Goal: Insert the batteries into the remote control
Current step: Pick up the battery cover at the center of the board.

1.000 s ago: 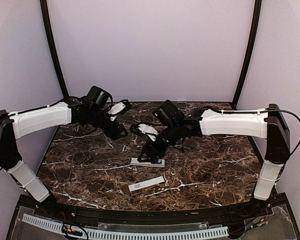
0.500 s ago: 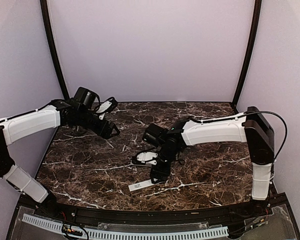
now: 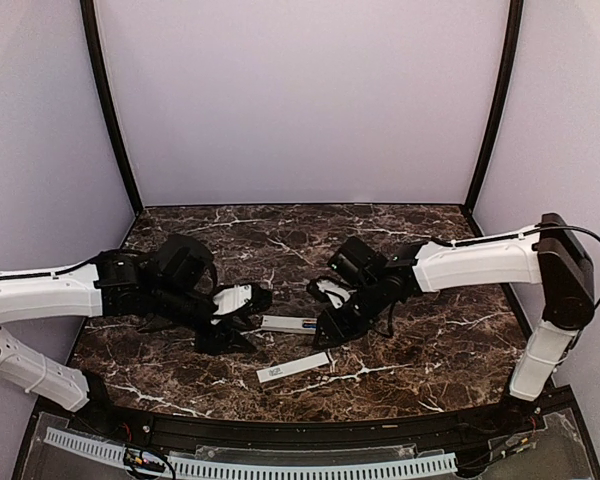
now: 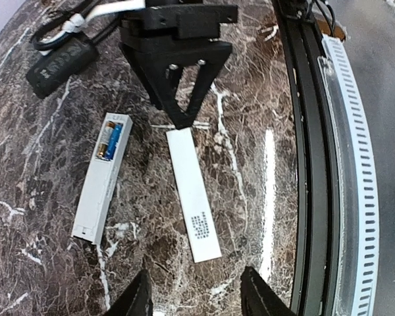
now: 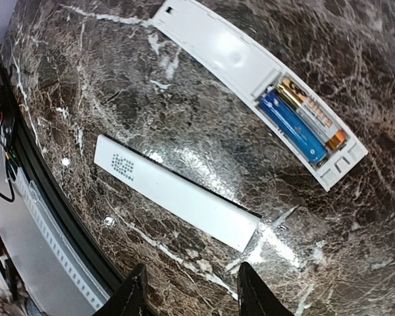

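The remote control (image 3: pixel 288 324) is a white bar lying flat at table centre. Its slot is uncovered and holds two batteries side by side, a blue one (image 5: pixel 291 125) and a gold and silver one (image 5: pixel 311 110); they also show in the left wrist view (image 4: pixel 110 140). My left gripper (image 3: pixel 242 342) is open and empty, well above the table just left of the remote (image 4: pixel 103 179). My right gripper (image 3: pixel 325 338) is open and empty, just right of the remote (image 5: pixel 217 47), its tip near the end of the flat strip.
A thin flat white strip with a small dark label (image 3: pixel 293 367) lies in front of the remote, between both grippers (image 4: pixel 193 195) (image 5: pixel 174 193). The table's black front rim (image 4: pixel 303 164) and a white slotted rail (image 3: pixel 250 466) run along the near edge.
My left arm swung from the back left forward to the remote's left side. My right gripper moved from above the remote and strip to the remote's right.
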Action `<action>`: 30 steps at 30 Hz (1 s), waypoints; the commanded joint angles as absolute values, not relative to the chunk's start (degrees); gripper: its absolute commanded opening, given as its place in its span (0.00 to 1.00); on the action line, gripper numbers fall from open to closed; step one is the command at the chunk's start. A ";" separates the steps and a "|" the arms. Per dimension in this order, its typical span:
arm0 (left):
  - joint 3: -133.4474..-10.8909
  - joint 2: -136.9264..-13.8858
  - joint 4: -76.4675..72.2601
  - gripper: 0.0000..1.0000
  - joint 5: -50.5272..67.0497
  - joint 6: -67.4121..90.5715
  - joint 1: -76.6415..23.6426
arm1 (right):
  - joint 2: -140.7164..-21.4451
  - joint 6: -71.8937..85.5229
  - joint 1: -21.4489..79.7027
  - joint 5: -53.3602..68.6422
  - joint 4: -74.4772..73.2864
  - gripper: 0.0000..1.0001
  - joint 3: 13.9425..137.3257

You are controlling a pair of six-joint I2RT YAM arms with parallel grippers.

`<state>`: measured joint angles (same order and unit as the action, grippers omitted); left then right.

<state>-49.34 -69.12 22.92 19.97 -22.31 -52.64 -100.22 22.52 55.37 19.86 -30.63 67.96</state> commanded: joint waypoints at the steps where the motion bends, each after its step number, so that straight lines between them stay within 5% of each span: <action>1: -47.73 -74.42 23.66 0.44 15.28 -25.55 -57.88 | -99.69 35.23 53.80 22.06 -22.70 0.41 63.48; 8: -50.31 -83.24 22.57 0.23 10.46 -24.44 -59.48 | -99.97 37.79 53.30 21.89 -18.83 0.36 59.17; 15: -52.33 -89.33 24.51 0.13 5.57 -28.63 -62.44 | -99.71 38.86 52.83 22.56 -15.73 0.35 56.66; 30: -51.36 -92.83 24.70 0.11 3.31 -28.28 -63.19 | -100.70 39.02 52.73 23.98 -15.77 0.34 55.93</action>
<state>-52.03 -92.05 23.07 3.75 -27.79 -63.18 -100.29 38.57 53.08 23.42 -16.53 56.90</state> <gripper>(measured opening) 0.110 0.345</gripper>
